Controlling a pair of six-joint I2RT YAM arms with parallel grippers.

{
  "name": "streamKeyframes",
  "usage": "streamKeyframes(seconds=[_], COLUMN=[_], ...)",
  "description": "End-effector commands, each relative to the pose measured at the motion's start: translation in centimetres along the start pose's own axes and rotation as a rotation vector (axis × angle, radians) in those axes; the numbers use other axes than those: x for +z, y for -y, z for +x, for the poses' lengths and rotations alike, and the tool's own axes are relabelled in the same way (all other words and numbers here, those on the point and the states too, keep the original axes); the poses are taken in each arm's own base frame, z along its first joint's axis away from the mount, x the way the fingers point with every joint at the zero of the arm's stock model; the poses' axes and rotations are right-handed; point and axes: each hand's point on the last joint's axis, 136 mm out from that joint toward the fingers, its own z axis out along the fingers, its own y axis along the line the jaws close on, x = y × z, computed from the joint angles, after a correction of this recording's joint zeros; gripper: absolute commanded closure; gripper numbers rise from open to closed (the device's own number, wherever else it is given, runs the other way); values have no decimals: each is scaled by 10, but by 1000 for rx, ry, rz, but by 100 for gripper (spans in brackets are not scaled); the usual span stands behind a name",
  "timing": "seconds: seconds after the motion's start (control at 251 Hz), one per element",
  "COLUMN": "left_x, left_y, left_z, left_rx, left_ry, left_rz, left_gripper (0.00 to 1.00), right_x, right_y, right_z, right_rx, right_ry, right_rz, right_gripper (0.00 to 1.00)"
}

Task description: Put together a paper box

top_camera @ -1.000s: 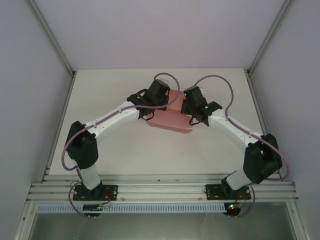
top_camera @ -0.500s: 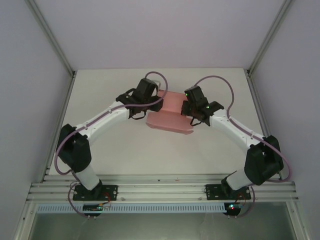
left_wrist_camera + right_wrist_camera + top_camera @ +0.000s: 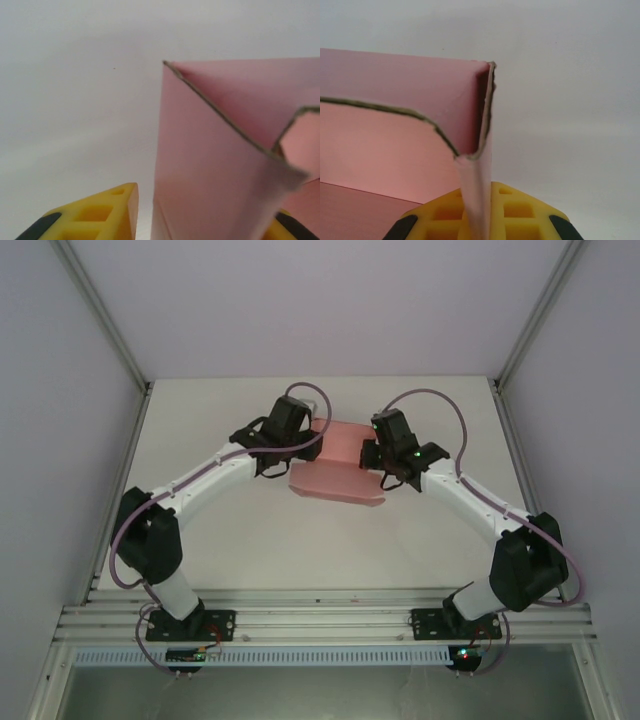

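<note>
The paper box (image 3: 340, 468) is a pink card piece, half folded, held up above mid-table between both wrists. In the left wrist view a raised wall of the paper box (image 3: 215, 165) stands between the yellow fingers (image 3: 107, 212) of my left gripper (image 3: 207, 212). A gap shows between the left finger and the card, so these jaws are open around it. My right gripper (image 3: 480, 212) is shut on a folded wall edge of the paper box (image 3: 395, 140), pinching the card between its yellow fingers. From above, my left gripper (image 3: 312, 440) and right gripper (image 3: 372, 453) sit at the box's left and right ends.
The white table (image 3: 250, 530) runs to side rails (image 3: 120, 500) left and right, with an aluminium frame (image 3: 320, 620) along the near edge at the arm bases. Purple cables (image 3: 440, 400) loop over both wrists.
My left wrist has swung to the left and the box's left end has shifted slightly with it. The right gripper holds its pinch almost still.
</note>
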Motion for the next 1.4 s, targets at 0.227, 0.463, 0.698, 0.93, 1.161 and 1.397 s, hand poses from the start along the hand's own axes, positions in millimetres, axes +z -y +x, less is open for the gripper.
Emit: streamKeyframes(seconds=[0.227, 0.463, 0.698, 0.93, 1.161, 1.397], left_x=[-22, -16, -29, -46, -50, -38], left_y=[3, 18, 28, 36, 9, 12], left_z=[-22, 2, 2, -5, 0, 8], left_rx=[2, 2, -1, -5, -38, -35], left_ry=[65, -32, -25, 7, 6, -45], left_rz=[19, 122, 185, 257, 170, 226], left_gripper=[63, 63, 50, 36, 46, 56], right_x=[-12, -9, -10, -8, -10, -9], right_y=[6, 2, 1, -1, -3, -13], right_z=[4, 0, -4, 1, 1, -3], right_rx=[-34, -30, -46, -56, -63, -66], right_ry=[-30, -20, -19, -38, -38, -29], right_rz=[24, 6, 20, 1, -11, -67], right_gripper=[100, 100, 100, 100, 100, 100])
